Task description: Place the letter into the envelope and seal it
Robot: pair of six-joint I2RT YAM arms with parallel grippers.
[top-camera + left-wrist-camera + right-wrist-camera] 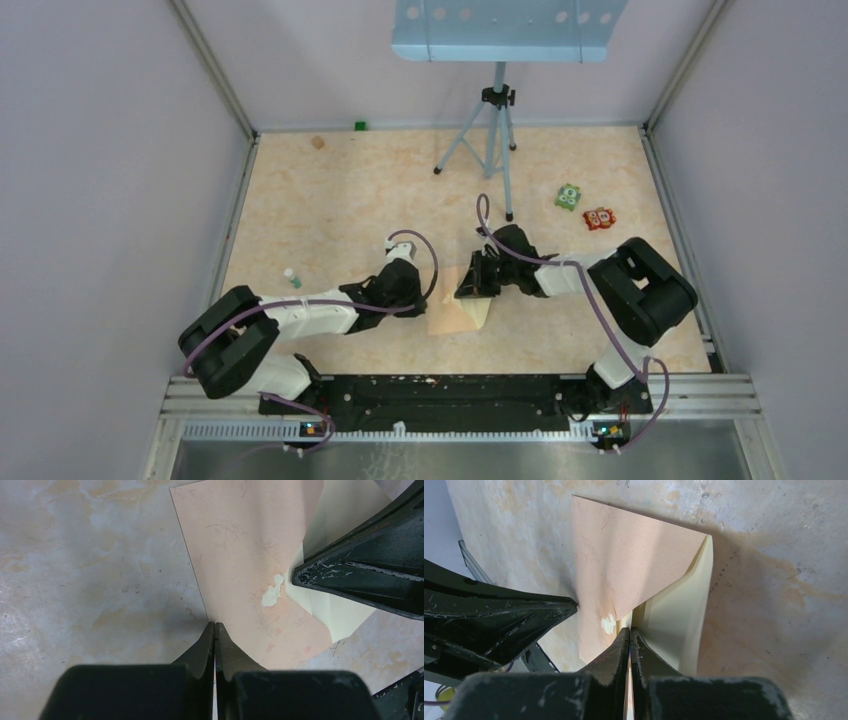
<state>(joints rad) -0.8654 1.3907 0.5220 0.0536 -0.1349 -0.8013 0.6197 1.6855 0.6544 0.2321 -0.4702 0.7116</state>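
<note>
Here, my left gripper [215, 625], jaws closed, holds the envelope [240, 545] at its left edge. My right gripper [629, 629], likewise closed, touches the letter [674, 615] showing past the envelope.

A robot lab cell: plain walls [100, 150] box in a marbled counter [330, 200], with a tripod [497, 97] and aluminium rails [720, 385].
</note>
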